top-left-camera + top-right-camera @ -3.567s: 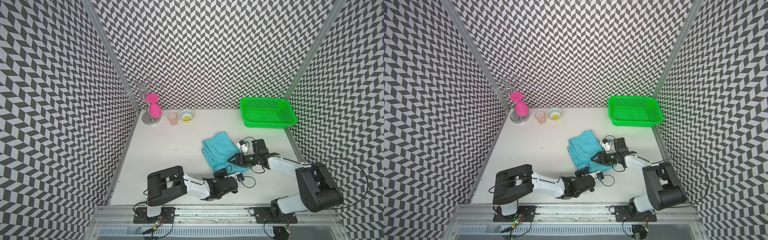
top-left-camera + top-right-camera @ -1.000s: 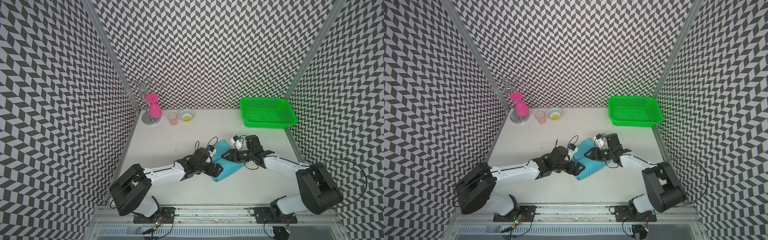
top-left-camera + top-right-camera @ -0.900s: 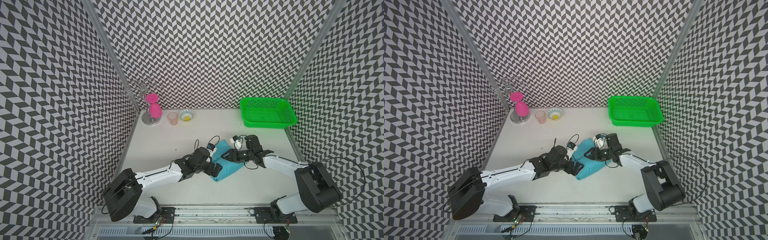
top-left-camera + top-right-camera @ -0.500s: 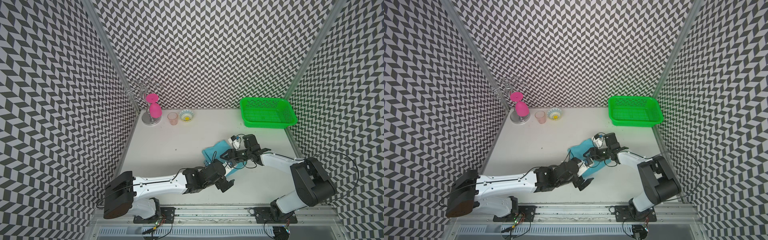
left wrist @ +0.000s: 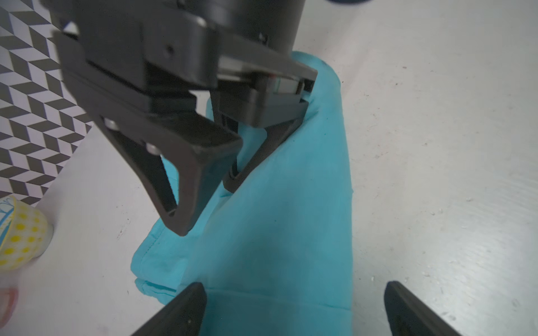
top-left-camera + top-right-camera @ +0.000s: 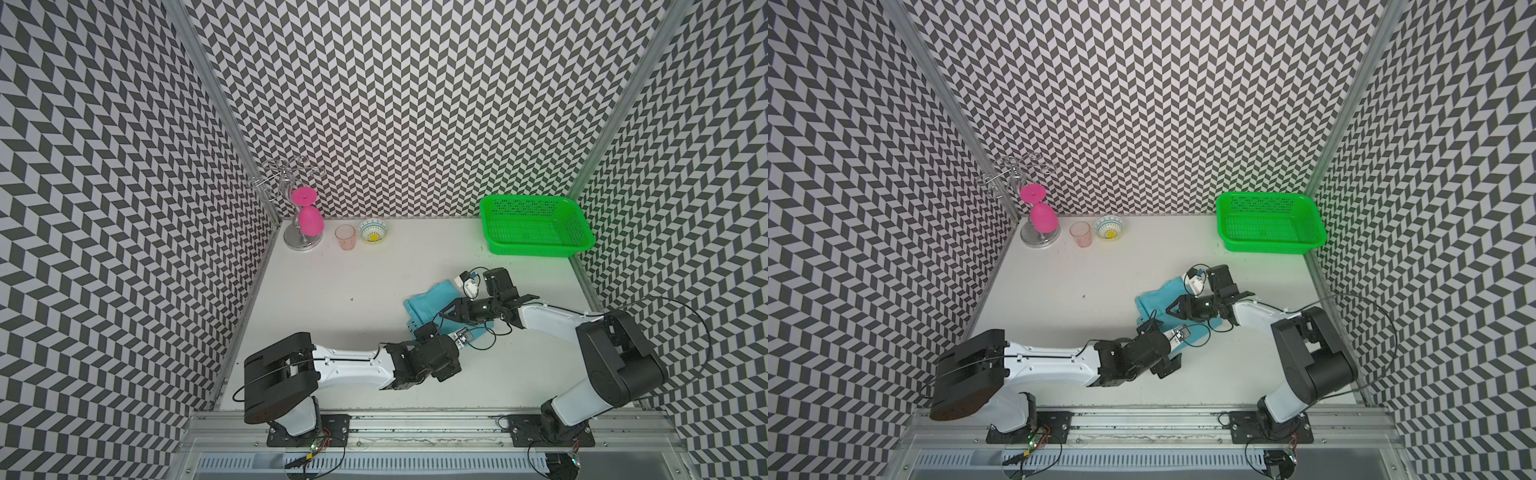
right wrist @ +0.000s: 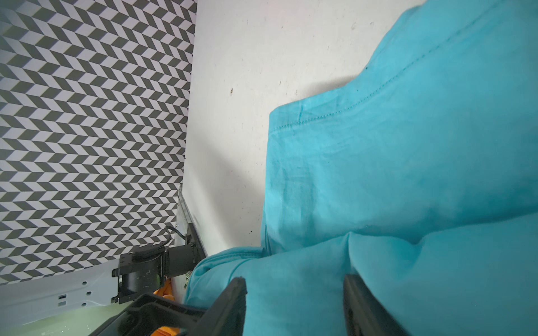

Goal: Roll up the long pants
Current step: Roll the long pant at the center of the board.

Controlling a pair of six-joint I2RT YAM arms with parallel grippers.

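Observation:
The long pants (image 6: 428,301) (image 6: 1158,299) lie as a thick turquoise bundle right of the table's middle. My right gripper (image 6: 449,312) (image 7: 295,305) reaches in from the right. It is partly open over the cloth (image 7: 407,174), with no fold filling the gap between its fingers (image 5: 180,209). My left gripper (image 6: 445,352) (image 5: 294,305) sits low at the bundle's near end, facing the right gripper. Its jaws are wide open. One fingertip (image 5: 189,308) is over the cloth (image 5: 291,227) and the other is over bare table.
A green basket (image 6: 536,248) stands at the back right. At the back left are a silver rack with a pink glass (image 6: 308,220), a small pink cup (image 6: 345,237) and a patterned bowl (image 6: 373,230) (image 5: 20,232). Chevron walls close in three sides.
My left arm has swung from the bundle's left side round to its near end, and its jaws have opened fully. My right gripper has barely moved.

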